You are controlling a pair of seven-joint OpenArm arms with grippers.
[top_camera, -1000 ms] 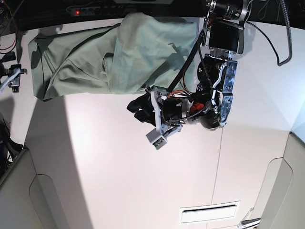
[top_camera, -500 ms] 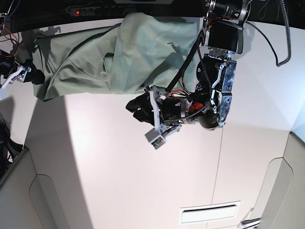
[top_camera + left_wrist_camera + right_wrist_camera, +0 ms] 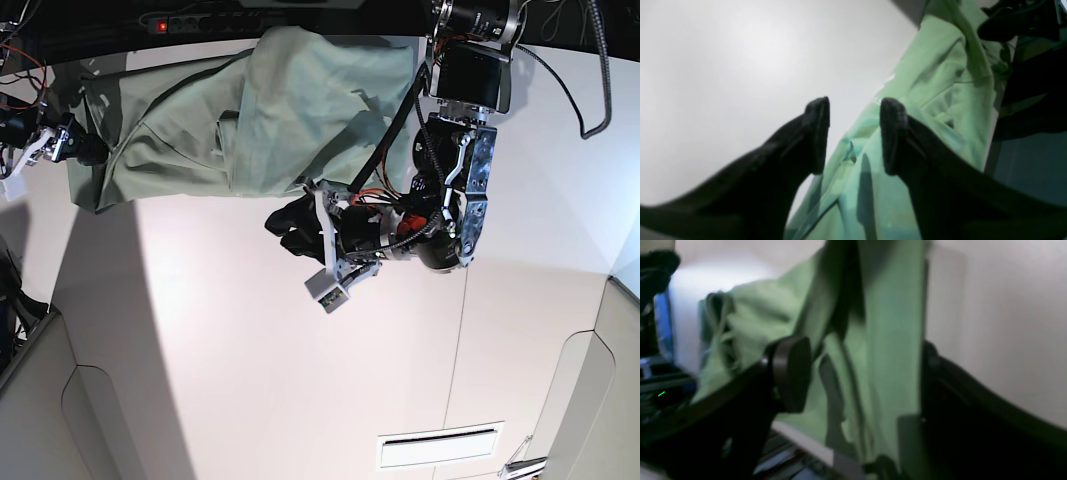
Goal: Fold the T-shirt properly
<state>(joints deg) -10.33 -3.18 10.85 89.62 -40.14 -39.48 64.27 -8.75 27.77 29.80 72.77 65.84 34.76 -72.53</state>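
The pale sage-green T-shirt (image 3: 260,110) lies crumpled along the far edge of the white table (image 3: 300,380). My left gripper (image 3: 288,228) hovers at the shirt's near edge, its dark fingers apart. In the left wrist view it (image 3: 855,133) is open and empty, with the shirt (image 3: 940,83) below and beyond the fingertips. My right gripper (image 3: 85,150) is at the shirt's left end. In the right wrist view it (image 3: 860,373) is open wide, with folds of the shirt (image 3: 890,323) lying between its fingers. Collar and buttons do not show clearly.
A power strip (image 3: 190,22) with a red light lies behind the shirt at the table's far edge. A black cable (image 3: 600,70) hangs at the far right. A slot (image 3: 440,447) sits in the table near the front right. Grey panels (image 3: 40,400) stand at the front left.
My right gripper has come in from the left edge of the view to the shirt's left end. The left arm and the shirt have barely moved.
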